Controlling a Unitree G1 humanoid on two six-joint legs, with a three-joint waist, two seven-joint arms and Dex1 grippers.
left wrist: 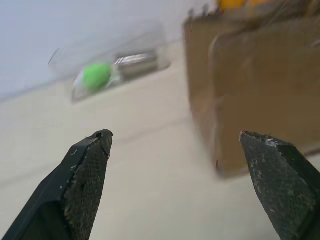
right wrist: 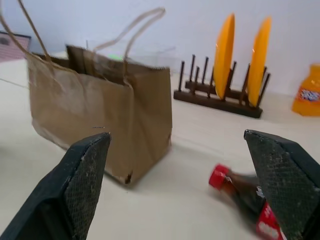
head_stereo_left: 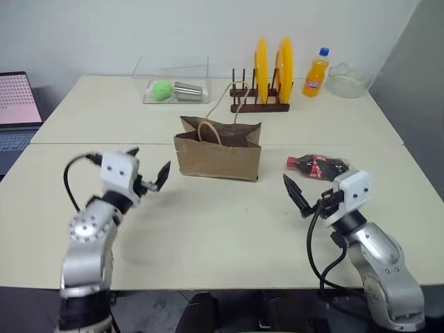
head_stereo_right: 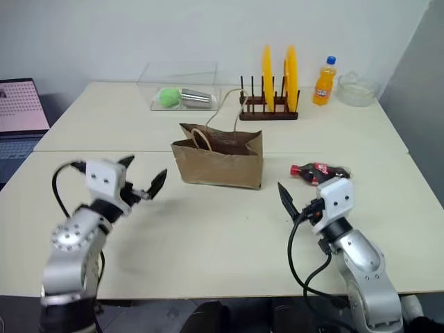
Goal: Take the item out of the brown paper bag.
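Tabletop (head_stereo_left: 208, 229): cola bottle (head_stereo_left: 318, 166) beyond right pincer (head_stereo_left: 300, 195)

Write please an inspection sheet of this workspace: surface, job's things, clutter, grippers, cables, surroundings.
Surface: pale tables pushed together, with seams between them.
Job's things: brown paper bag upright at centre, handles up; cola bottle lies on its side outside the bag, to the bag's right.
Clutter: clear box holding a green ball and a metal cup; rack with two yellow plates; orange soda bottle; glass bowl.
Grippers: left gripper open, holding nothing; right gripper open, holding nothing.
Cables: black cable loops at both wrists.
Surroundings: laptop at left, white wall behind.
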